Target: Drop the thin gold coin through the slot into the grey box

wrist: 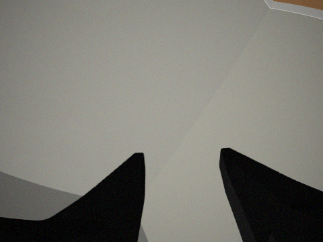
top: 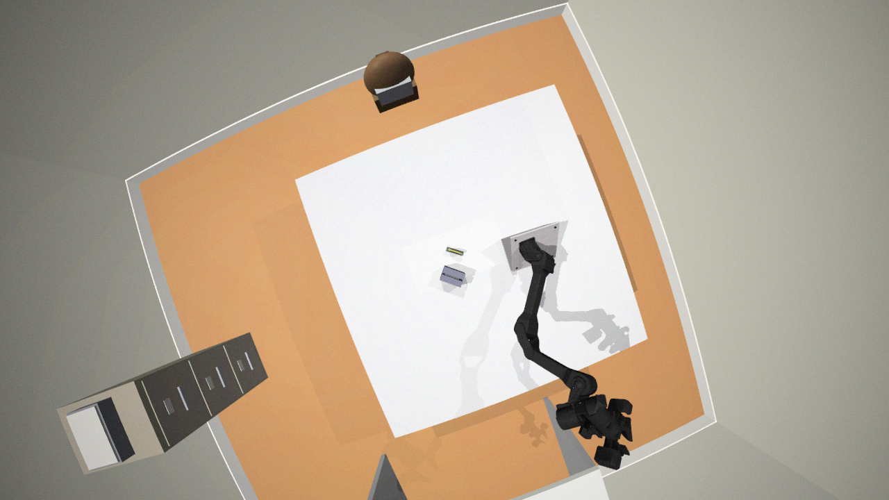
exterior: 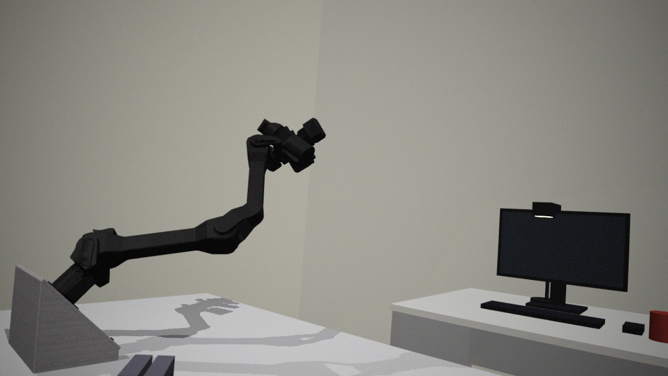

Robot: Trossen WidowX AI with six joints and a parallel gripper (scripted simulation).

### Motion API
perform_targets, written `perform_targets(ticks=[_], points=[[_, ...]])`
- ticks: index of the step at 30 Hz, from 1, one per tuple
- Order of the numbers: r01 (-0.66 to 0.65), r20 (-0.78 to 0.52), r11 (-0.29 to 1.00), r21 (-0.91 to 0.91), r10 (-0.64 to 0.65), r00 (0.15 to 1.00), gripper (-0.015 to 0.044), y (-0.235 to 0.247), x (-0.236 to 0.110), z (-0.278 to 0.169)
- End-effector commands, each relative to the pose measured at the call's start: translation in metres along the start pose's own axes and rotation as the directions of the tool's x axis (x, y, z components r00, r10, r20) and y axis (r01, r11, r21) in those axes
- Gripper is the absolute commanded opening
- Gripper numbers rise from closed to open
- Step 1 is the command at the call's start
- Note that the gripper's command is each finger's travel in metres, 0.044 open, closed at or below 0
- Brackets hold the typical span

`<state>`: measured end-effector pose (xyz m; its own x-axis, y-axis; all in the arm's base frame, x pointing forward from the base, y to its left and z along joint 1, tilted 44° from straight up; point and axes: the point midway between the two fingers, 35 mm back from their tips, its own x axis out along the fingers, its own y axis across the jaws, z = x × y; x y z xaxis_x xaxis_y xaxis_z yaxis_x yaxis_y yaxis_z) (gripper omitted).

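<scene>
The gold coin (top: 455, 250) stands on edge in its dark-green holder on the white table (top: 435, 173), seen only in the overhead view. The grey box (top: 453, 277) (exterior: 146, 364) with the slot in its lid sits just beside it. My gripper (top: 621, 435) (exterior: 310, 144) (wrist: 182, 158) is raised high in the air beyond the table's edge, far from the coin and the box. Its fingers stand partly apart with nothing between them, and they face a bare wall in the wrist view.
The arm rises from a grey wedge mount (top: 537, 248) (exterior: 46, 327). A side desk carries a monitor (exterior: 562, 247), a keyboard (exterior: 541, 313) and a red cup (exterior: 658, 326). A drawer cabinet (top: 167, 398) stands on the orange floor.
</scene>
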<state>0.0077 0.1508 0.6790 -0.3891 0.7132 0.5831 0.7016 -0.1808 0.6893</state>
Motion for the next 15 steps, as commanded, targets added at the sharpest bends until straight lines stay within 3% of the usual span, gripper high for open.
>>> perform_targets(ticks=[1, 8, 15], points=[[0.001, -0.167, 0.996, -0.088, -0.015, 0.986, 0.0161, -0.022, -0.001, -0.058], [-0.048, -0.437, 0.98, -0.191, -0.041, 0.899, 0.0161, -0.053, -0.026, -0.151], [-0.153, -0.685, 0.958, -0.242, -0.057, 0.726, 0.0161, -0.078, -0.081, -0.237]])
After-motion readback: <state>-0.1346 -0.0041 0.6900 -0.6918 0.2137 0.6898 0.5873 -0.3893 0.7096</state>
